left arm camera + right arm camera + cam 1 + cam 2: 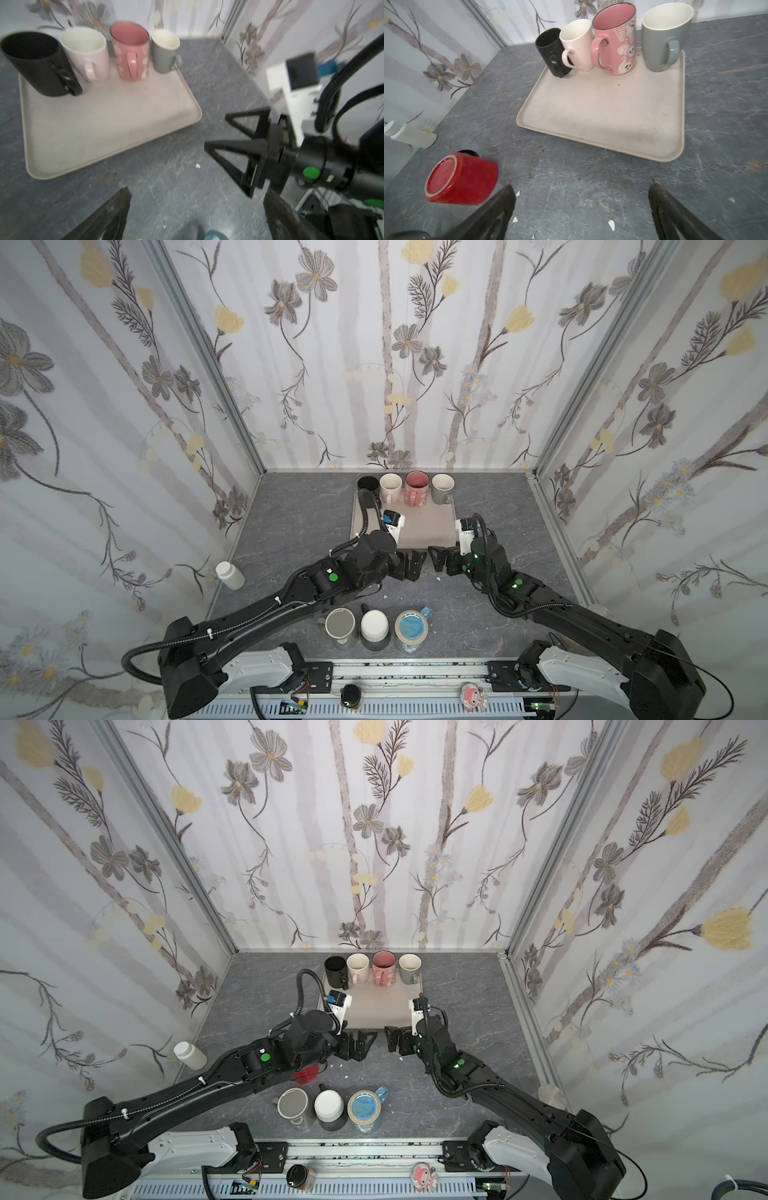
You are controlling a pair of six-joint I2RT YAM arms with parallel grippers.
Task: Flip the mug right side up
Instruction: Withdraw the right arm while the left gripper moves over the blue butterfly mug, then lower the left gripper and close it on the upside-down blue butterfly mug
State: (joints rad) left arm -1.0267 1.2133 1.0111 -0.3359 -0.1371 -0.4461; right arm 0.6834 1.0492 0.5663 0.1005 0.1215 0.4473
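Observation:
A red mug (460,178) stands upside down on the grey table, base up; in a top view only a sliver of the red mug (305,1075) shows under the left arm. Three more mugs stand inverted near the front edge: a grey one (340,624), a dark one with a white base (374,626) and a blue one with a blue base (411,628). My left gripper (417,565) (197,197) and right gripper (435,559) (581,187) face each other just in front of the tray, both open and empty.
A beige tray (428,526) lies at the back with several upright mugs along its far edge: black (368,485), pale pink (390,485), pink (417,485), grey (442,486). A white bottle (230,576) stands by the left wall. Small white chips dot the table.

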